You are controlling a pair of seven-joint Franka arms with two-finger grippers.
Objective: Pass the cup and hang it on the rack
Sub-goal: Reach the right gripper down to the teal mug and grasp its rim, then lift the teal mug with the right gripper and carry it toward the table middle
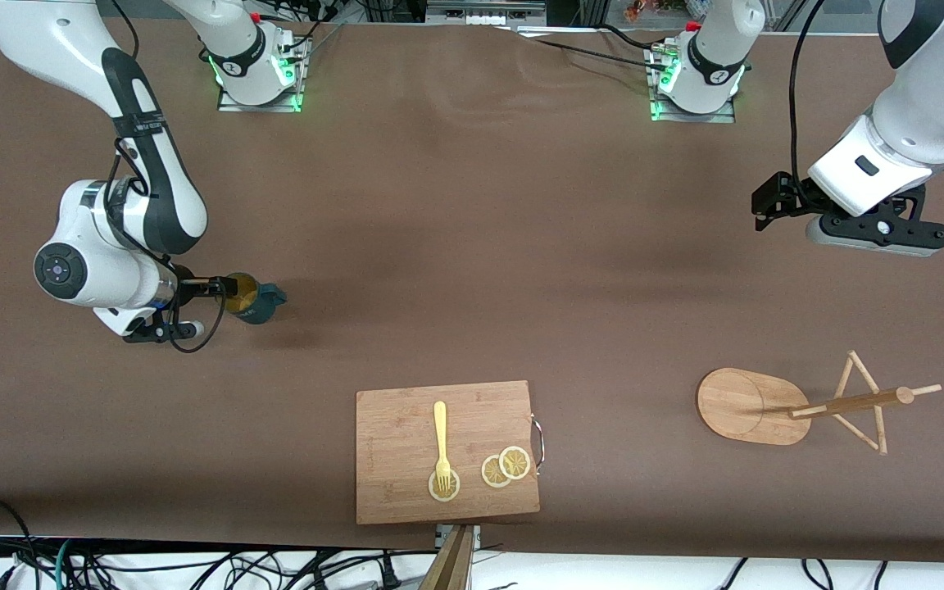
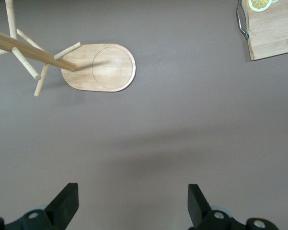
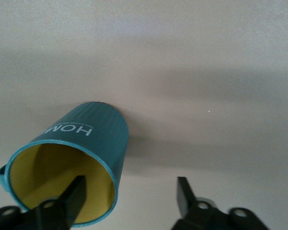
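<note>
Cup (image 1: 257,299) (image 3: 81,158) on the table, close to the edge at the right arm's end, about midway between the edge with the bases and the edge nearest the front camera. Teal and ribbed outside, yellow inside, white lettering on the wall. Mouth turned up toward the right wrist camera; handle just showing at the rim in that view.

Right gripper (image 1: 226,297) (image 3: 129,196) down at the cup, spread wide across its wall: one finger (image 3: 77,196) inside the mouth, the other outside with bare table between it and the cup. Cannot tell whether the inner finger touches the wall.

Rack (image 1: 746,406) (image 2: 105,67) well apart from the cup, near the corner formed by the camera edge and the left arm's end. Oval base flat on the table, post and crossing pegs bare.

Left gripper (image 1: 767,205) (image 2: 133,201) waiting in the air over bare table near the left arm's end, fingers parted, holding nothing.

Board (image 1: 406,426) (image 2: 273,33) against the middle of the camera edge, carrying a fork (image 1: 440,438) and lemon slices (image 1: 505,467), fork tines on one slice.
</note>
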